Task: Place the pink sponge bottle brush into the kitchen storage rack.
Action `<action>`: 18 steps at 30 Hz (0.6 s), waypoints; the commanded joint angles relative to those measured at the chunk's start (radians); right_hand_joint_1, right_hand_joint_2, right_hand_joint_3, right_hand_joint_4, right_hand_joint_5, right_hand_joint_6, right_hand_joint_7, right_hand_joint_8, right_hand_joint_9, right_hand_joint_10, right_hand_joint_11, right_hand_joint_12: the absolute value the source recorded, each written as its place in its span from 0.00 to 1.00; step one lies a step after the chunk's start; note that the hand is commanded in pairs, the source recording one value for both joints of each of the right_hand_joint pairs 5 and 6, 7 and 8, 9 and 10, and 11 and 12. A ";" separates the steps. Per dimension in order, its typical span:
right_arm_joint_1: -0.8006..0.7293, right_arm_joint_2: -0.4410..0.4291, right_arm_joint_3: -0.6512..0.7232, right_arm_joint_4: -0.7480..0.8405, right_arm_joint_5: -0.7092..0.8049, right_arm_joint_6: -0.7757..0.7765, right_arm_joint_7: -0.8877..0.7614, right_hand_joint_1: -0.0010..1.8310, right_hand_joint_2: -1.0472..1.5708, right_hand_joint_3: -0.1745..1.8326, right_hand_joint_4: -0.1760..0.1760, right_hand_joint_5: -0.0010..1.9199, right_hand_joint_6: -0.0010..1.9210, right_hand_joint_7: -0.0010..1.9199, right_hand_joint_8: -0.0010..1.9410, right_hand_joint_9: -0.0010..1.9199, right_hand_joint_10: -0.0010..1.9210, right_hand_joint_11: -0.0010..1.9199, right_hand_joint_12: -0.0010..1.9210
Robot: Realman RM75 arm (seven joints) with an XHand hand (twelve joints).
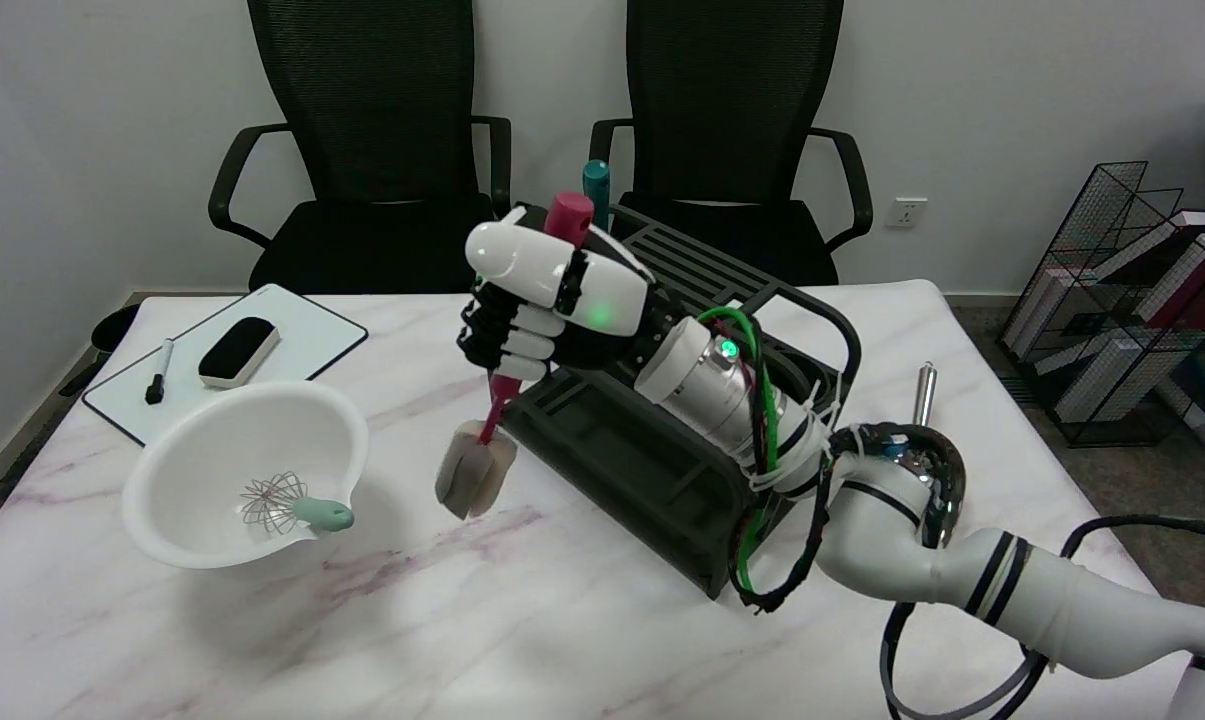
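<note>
A white bowl [245,474] holds a whisk [292,504] (mint-handled, apparently), near a whiteboard [224,355].

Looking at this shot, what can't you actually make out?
Head view only:
- Brush handle's middle: wrapped by the right hand.
- Rack's upper compartments: behind hand and forearm.
- Teal item: only its tip shows above the hand.
- Sponge head: clearance above table unclear.
</note>
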 commanded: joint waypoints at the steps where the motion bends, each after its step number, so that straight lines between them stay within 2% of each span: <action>1: -0.005 0.088 0.110 0.075 -0.033 -0.045 -0.001 0.59 1.00 0.25 0.50 1.00 1.00 1.00 0.99 1.00 1.00 0.99 0.99; 6: -0.011 0.090 0.148 0.135 -0.029 -0.050 -0.001 0.59 1.00 0.25 0.50 1.00 1.00 1.00 0.99 1.00 1.00 0.99 0.99; 11: -0.068 0.135 0.225 0.253 -0.044 -0.095 0.000 0.59 1.00 0.24 0.50 1.00 1.00 1.00 0.99 1.00 1.00 1.00 1.00; 18: -0.085 0.139 0.182 0.223 -0.029 -0.067 0.000 0.59 1.00 0.23 0.50 1.00 1.00 1.00 0.99 1.00 1.00 1.00 1.00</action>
